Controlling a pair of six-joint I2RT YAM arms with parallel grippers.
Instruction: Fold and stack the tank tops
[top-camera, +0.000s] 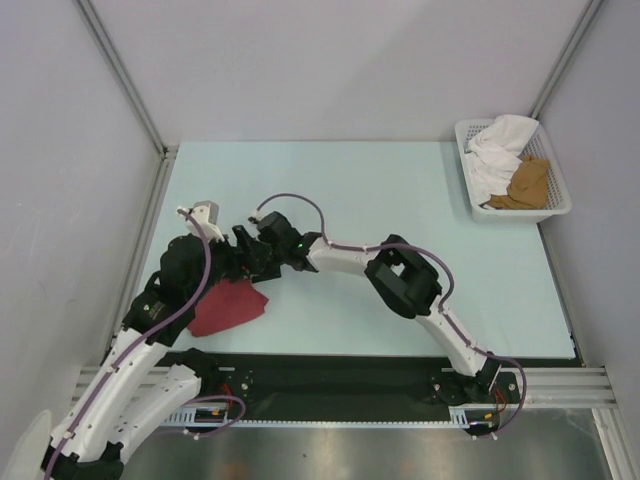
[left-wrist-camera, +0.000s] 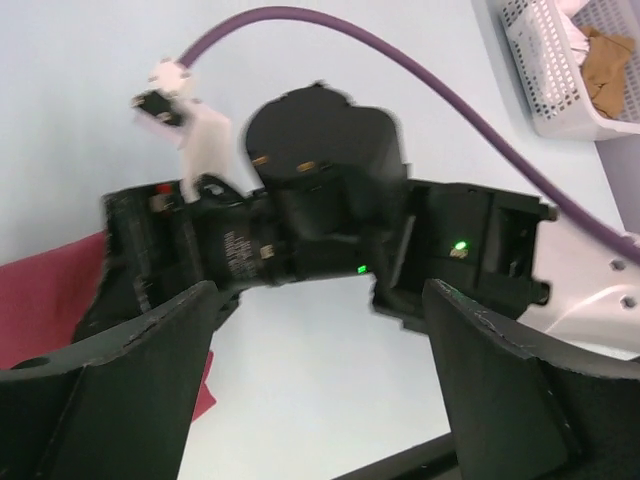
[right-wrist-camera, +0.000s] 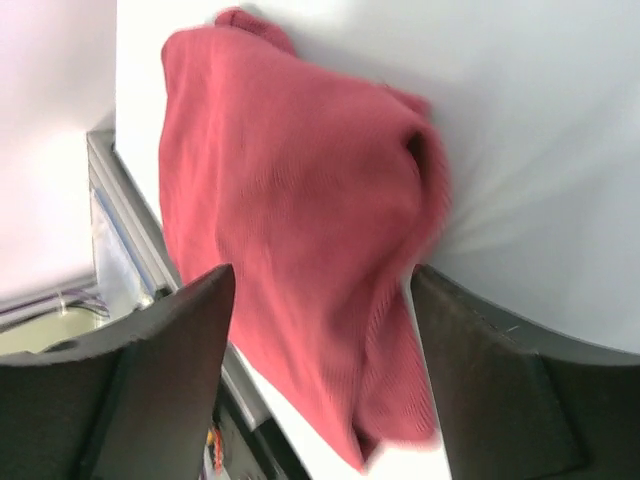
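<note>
The dark red tank top (top-camera: 230, 308) lies folded on the table near its front left edge. Both grippers hover close together just behind it. My left gripper (top-camera: 222, 268) is open, and in the left wrist view (left-wrist-camera: 320, 300) the right arm's wrist shows against the table between its fingers (left-wrist-camera: 130, 380), with a strip of red cloth (left-wrist-camera: 40, 300) at the left. My right gripper (top-camera: 243, 243) is open above the red top (right-wrist-camera: 300, 230); its fingers (right-wrist-camera: 500, 390) stand apart on either side of the cloth without pinching it (right-wrist-camera: 322, 275). The tan-brown tank top (top-camera: 528, 183) sits crumpled in the basket.
A white mesh basket (top-camera: 558, 205) stands at the table's back right corner, holding a white cloth (top-camera: 495, 150) beside the tan top; the left wrist view shows this basket (left-wrist-camera: 545, 95) too. Grey walls enclose the table. The right arm's wrist (left-wrist-camera: 320, 170) is directly ahead of my left gripper.
</note>
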